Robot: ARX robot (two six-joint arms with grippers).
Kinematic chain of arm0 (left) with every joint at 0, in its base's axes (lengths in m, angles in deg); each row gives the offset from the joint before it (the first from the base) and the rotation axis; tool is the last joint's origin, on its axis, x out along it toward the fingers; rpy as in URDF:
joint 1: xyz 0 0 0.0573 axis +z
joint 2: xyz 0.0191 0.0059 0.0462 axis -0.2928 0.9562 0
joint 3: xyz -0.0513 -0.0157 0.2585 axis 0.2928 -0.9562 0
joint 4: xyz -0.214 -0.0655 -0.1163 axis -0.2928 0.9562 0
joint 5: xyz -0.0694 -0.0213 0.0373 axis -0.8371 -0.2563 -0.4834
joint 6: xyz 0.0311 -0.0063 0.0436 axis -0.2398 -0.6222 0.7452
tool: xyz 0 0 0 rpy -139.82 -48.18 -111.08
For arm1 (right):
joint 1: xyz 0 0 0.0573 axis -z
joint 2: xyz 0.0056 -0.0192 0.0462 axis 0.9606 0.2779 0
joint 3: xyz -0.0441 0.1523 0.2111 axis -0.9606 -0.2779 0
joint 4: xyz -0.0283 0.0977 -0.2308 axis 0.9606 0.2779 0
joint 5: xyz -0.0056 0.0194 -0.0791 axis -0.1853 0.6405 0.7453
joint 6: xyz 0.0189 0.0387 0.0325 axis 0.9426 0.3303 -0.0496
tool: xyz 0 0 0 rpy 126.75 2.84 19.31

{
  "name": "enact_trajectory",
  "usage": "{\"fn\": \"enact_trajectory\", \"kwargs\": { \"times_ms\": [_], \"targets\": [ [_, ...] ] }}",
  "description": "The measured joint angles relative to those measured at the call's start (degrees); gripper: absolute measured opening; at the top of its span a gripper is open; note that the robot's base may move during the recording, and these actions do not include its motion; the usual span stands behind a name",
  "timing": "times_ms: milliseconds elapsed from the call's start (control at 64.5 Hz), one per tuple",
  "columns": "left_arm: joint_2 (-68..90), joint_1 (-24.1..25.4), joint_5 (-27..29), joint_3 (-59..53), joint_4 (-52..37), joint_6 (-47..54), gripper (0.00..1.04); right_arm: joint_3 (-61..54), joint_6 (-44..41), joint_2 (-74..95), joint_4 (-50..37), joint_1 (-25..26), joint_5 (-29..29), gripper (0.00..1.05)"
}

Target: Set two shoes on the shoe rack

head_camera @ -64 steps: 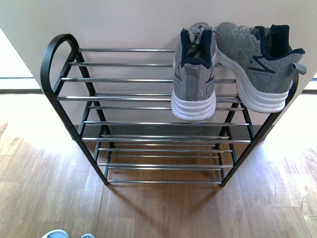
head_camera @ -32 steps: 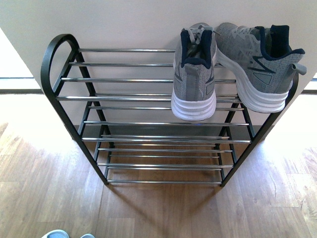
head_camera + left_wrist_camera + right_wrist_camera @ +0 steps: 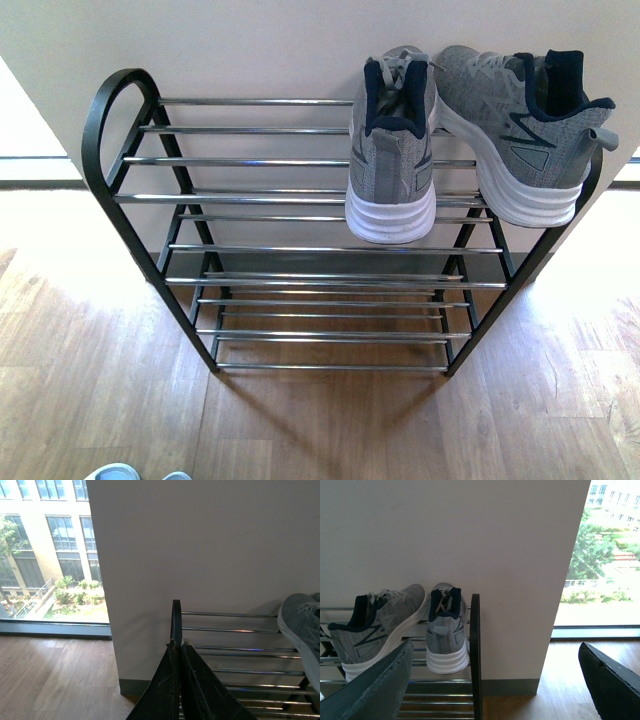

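Grey knit sneaker (image 3: 392,160) stands upright on the top tier of the shoe rack (image 3: 92,135), right end, heel outward. Second sneaker (image 3: 520,130) is just beside it, standing on its sole next to the right hoop. Pale blue slides (image 3: 112,472) are on the wood floor, barely visible, well apart from the rack. Left gripper (image 3: 177,652) fingers are pressed together, nothing between. Right gripper (image 3: 495,650) fingers are spread wide, empty.

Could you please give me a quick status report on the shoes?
Left gripper shut, empty; right gripper open, empty. Both grey sneakers on shoe rack top tier, right end. Nothing blocking the rack.
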Motion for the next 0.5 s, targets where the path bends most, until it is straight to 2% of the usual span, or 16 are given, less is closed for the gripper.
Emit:
{"fn": "enact_trajectory", "kwargs": {
  "times_ms": [496],
  "targets": [
    [-8.57, 0.11, -0.59, -4.44, 3.56, 0.02, 0.01, 0.0, 0.0, 0.0, 0.0, 0.0, -0.02, 0.96]
  ]
}}
